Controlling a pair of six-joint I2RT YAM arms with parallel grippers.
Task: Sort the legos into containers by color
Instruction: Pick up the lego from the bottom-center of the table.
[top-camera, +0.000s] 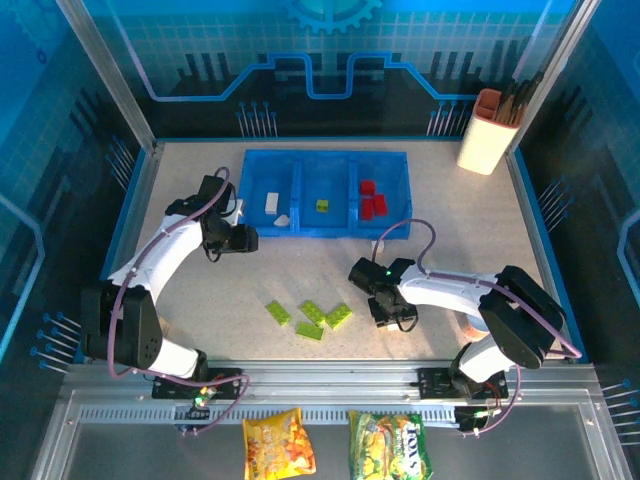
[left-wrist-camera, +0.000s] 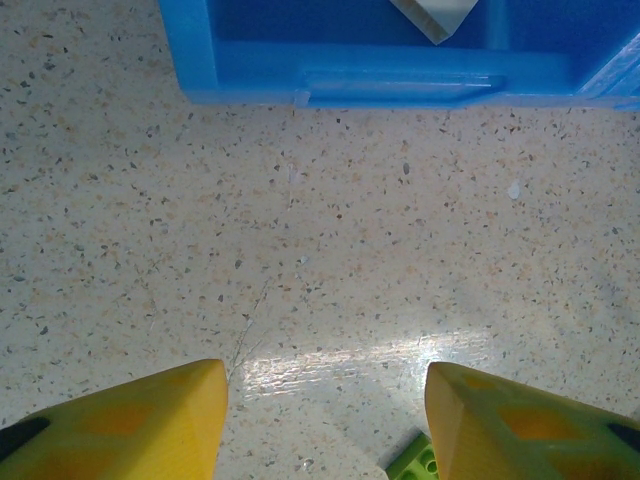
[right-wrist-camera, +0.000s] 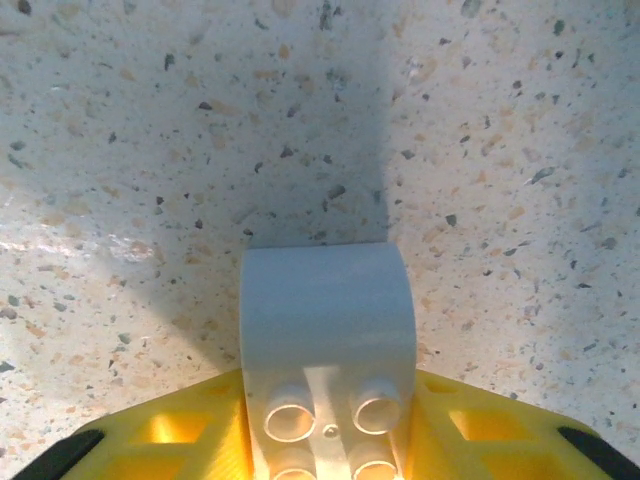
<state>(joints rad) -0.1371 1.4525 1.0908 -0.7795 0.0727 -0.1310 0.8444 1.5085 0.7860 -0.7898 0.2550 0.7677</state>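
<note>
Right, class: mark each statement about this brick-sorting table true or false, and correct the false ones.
1. The red bricks lie in the right compartment of the blue tray. True.
2. Four lime green bricks lie on the table in front of the tray. True.
3. The right gripper is shut on a red brick. False: it is shut on a white brick.
4. The left gripper holds a brick. False: it is open and holds nothing.
5. The tray's middle compartment is empty. False: one green brick lies in it.
</note>
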